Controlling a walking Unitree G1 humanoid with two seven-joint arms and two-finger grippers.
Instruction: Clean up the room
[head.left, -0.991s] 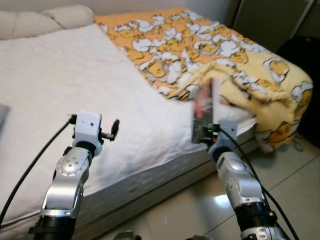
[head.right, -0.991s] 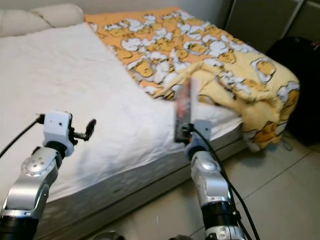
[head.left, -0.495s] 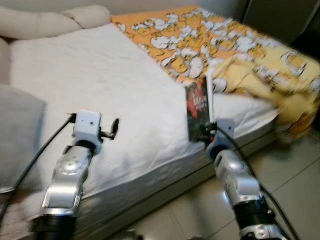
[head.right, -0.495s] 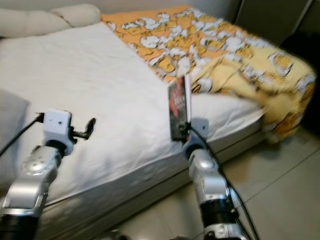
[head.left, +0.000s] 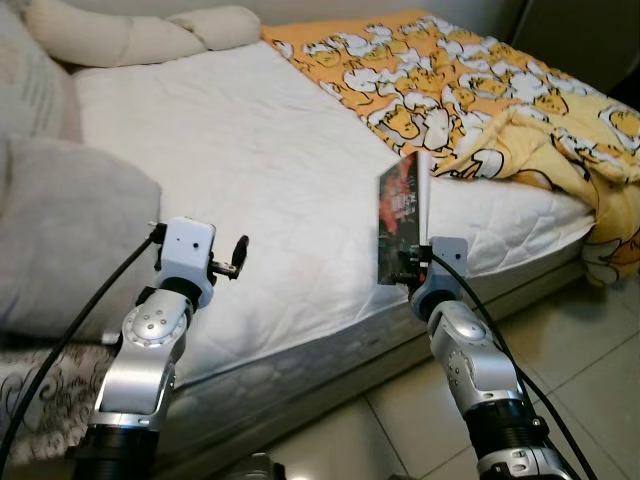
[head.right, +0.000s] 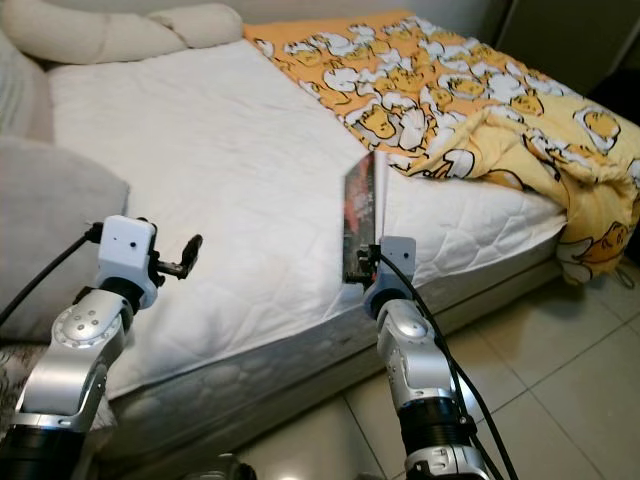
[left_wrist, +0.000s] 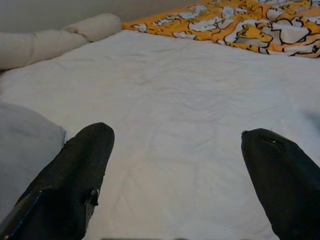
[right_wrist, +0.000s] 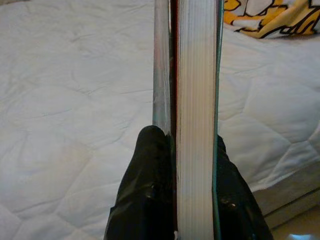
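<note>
White mattress (head.left: 250, 170), yellow patterned blanket (head.left: 470, 90) bunched at far end. Right gripper (right_wrist: 182, 150) clamped on upright book (head.left: 400, 215) over mattress edge; cover perhaps red. Left gripper (left_wrist: 177, 165) spread open above sheet.

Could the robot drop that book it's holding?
Maybe. The right hand pinches the book only at its bottom edge while it stands tall, so it might tip or slip. It is held above the edge of the bed, so a fall could land it on the tiled floor. The left hand is open and not helping.
</note>
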